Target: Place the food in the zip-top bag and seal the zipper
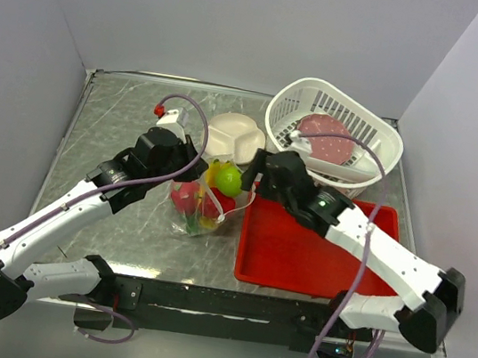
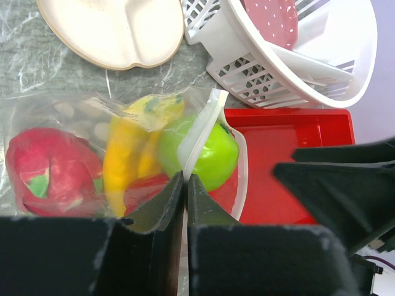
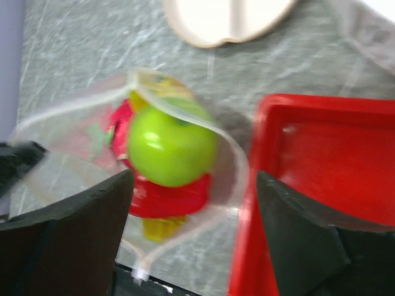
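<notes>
Zip-top bag point(image 1: 180, 222) gaping, fruit inside

I see the bag held up over the table point(image 1: 122, 117), just beside the red tray point(image 1: 300, 251). It holds the dragon fruit point(image 2: 49, 169) and banana point(image 2: 126, 154), with the green apple point(image 2: 213, 154) at its mouth. My left gripper point(image 2: 185, 182) pinches the mouth edge, fingers together. My right gripper point(image 3: 192, 185) hovers over the apple, fingers wide apart.

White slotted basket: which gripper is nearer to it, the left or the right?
Right. The right gripper hangs open at the zip-top bag's mouth, close to the white slotted basket's near side. The left gripper, shut on the bag's edge, is farther off, across the bag.
</notes>
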Robot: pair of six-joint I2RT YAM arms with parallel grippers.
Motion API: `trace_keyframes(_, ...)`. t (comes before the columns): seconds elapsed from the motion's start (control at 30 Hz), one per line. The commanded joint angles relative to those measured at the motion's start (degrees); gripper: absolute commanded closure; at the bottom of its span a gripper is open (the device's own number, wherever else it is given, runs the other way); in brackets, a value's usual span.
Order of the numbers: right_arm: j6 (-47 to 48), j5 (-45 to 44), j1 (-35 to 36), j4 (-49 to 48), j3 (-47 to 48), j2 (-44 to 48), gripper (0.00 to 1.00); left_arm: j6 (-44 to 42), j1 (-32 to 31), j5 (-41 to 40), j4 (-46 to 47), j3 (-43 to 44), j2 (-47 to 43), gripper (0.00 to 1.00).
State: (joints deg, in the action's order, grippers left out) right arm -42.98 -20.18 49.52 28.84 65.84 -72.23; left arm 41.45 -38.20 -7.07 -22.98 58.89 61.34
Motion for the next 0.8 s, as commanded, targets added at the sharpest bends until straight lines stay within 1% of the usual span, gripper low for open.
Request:
trace_keyframes(0.0, -0.7, -0.1, -1.6, 0.1, -5.2, 3.6, 0.25, 0.7, 0.2, -1.1, 3.4, 2.6, -1.4, 0.89)
trace_keyframes(0.07, -1.0, 0.9, -1.8, -1.1, -6.4, 3.5, 0.33, 0.8, 0.2, -1.1, 3.6, 2.5, -1.4, 0.89)
trace_keyframes(0.13, -1.2, 1.9, -1.9, -2.1, -7.3, 2.9, 0.38, 0.8, 0.2, -1.0, 3.5, 2.5, -1.3, 0.89)
trace_keyframes(0.17, -1.4, 2.1, -2.1, -2.5, -7.7, 2.1, 0.43, 1.0, 0.1, -1.1, 3.4, 2.7, -1.2, 0.89)
trace_keyframes(0.27, -1.7, 3.1, -2.2, -4.4, -8.3, 1.0, 0.47, 1.2, 0.2, -1.0, 3.5, 2.5, -1.2, 0.89)
trace_keyframes(0.43, -2.2, 4.2, -2.4, -7.4, -7.9, -2.5, 0.5, 1.3, 0.2, -1.3, 3.3, 2.6, -1.0, 0.89)
trace_keyframes(0.47, -2.2, 4.4, -2.5, -7.7, -7.4, -3.4, 0.53, 1.4, 0.2, -1.2, 3.2, 2.6, -1.0, 0.89)
trace_keyframes(0.53, -2.2, 4.8, -2.5, -8.3, -6.5, -4.7, 0.61, 1.4, 0.2, -1.3, 3.1, 2.6, -1.0, 0.89)
trace_keyframes(0.57, -1.9, 5.0, -2.5, -8.1, -6.0, -5.3, 0.74, 1.2, 0.2, -1.5, 2.9, 2.7, -1.0, 0.89)
trace_keyframes(0.63, -1.6, 5.2, -2.4, -7.0, -3.7, -7.0, 0.9, 0.8, 0.2, -2.2, 2.2, 3.0, -1.3, 0.89)
trace_keyframes(0.67, -0.9, 5.5, -2.2, -6.5, -2.7, -7.2, 1.0, 0.2, 0.2, -2.6, 2.0, 3.2, -1.3, 0.89)
trace_keyframes(0.7, -0.6, 5.8, -1.9, -5.9, -0.2, -7.2, 1.0, -0.2, 0.2, -3.7, 1.5, 3.5, -1.5, 0.88)
trace_keyframes(0.77, 1.1, 5.6, 1.1, -4.1, 3.4, -6.4, 1.0, -1.7, 0.2, -5.1, -0.4, 4.1, -1.6, 0.87)
